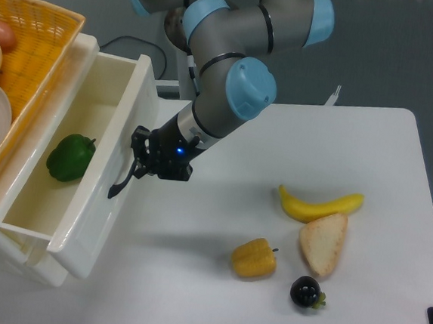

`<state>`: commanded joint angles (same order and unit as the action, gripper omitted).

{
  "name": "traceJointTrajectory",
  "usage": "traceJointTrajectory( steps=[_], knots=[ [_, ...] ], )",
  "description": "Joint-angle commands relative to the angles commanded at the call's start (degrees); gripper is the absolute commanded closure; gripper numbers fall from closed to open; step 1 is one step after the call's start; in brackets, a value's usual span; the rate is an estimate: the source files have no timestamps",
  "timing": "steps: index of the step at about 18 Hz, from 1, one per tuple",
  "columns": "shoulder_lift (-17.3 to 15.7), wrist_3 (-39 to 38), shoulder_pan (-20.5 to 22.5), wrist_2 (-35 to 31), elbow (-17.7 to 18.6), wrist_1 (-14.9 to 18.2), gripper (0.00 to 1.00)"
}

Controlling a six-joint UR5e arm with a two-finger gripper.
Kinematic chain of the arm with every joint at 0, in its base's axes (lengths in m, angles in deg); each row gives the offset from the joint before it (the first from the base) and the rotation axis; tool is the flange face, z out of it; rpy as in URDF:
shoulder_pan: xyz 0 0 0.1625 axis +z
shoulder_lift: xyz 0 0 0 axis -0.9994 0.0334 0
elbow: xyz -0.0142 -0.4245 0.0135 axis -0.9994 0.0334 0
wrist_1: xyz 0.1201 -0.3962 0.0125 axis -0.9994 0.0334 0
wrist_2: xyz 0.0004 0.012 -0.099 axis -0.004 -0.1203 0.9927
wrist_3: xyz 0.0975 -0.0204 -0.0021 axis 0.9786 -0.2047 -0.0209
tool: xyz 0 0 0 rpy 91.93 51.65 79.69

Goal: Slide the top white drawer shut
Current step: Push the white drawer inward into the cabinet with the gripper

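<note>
White tabletop fills most of the view, with a grey wall behind. Far left of the claw sits an orange basket [41, 37] on the cabinet. Below it the top white drawer [96, 189] is pulled well out, and a green pepper [70, 157] lies inside. The drawer's front panel is just left of the claw [142, 163], its long edge running away from the camera. The claw is at the black handle [121, 184]; whether its fingers are shut on the handle or only pressed to it I cannot tell. Closing calls for a push leftward, straight into that panel. Well to the claw's right lie a yellow pepper [253, 258], a banana [319, 206] and bread [323, 244].
</note>
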<state>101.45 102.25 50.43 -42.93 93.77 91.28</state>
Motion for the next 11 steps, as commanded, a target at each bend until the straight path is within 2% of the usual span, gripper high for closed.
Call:
traceJointTrajectory(
  steps=[11],
  knots=[
    [0.4, 0.0, -0.8, 0.0, 0.3, -0.4, 1.00]
  ],
)
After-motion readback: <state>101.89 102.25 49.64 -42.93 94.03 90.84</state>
